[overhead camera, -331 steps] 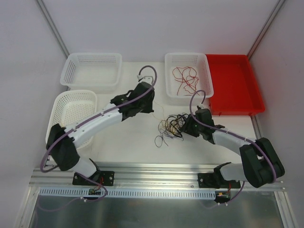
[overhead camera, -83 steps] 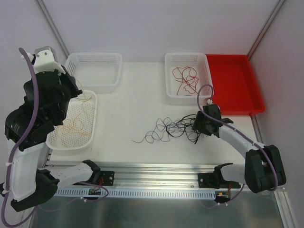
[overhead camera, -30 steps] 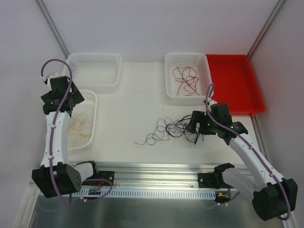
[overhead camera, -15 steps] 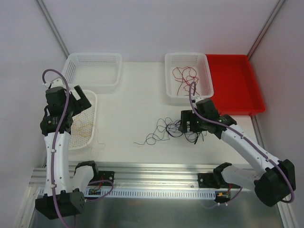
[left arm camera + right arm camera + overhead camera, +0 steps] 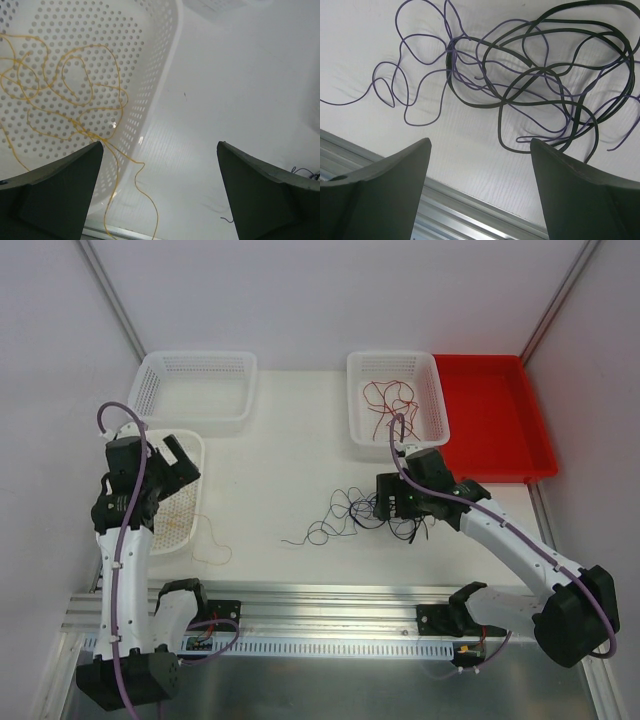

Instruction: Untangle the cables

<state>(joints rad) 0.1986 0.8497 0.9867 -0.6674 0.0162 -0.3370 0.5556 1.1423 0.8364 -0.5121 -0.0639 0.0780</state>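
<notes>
A tangle of black (image 5: pixel 560 90) and purple (image 5: pixel 420 75) cables lies on the white table (image 5: pixel 290 470), seen in the top view as a dark tangle (image 5: pixel 352 512). My right gripper (image 5: pixel 384 502) hovers open over the tangle's right side, and in the wrist view the right gripper (image 5: pixel 480 142) has nothing between its fingers. A yellow cable (image 5: pixel 75 95) lies in the near left basket (image 5: pixel 196 502), its tail (image 5: pixel 215 550) trailing over the rim onto the table. My left gripper (image 5: pixel 185 465) hangs open and empty above that rim, also seen in its own view (image 5: pixel 160 150). Red cables (image 5: pixel 392 405) sit in a back basket (image 5: pixel 390 357).
A white basket with nothing in it (image 5: pixel 195 390) stands at the back left. A red tray (image 5: pixel 500 420) lies at the back right. An aluminium rail (image 5: pixel 330 595) runs along the table's near edge, close under the right gripper.
The left arm swung toward the basket's right rim, and the yellow tail now lies out on the table. The right gripper rose over the tangle, jaws wider.
</notes>
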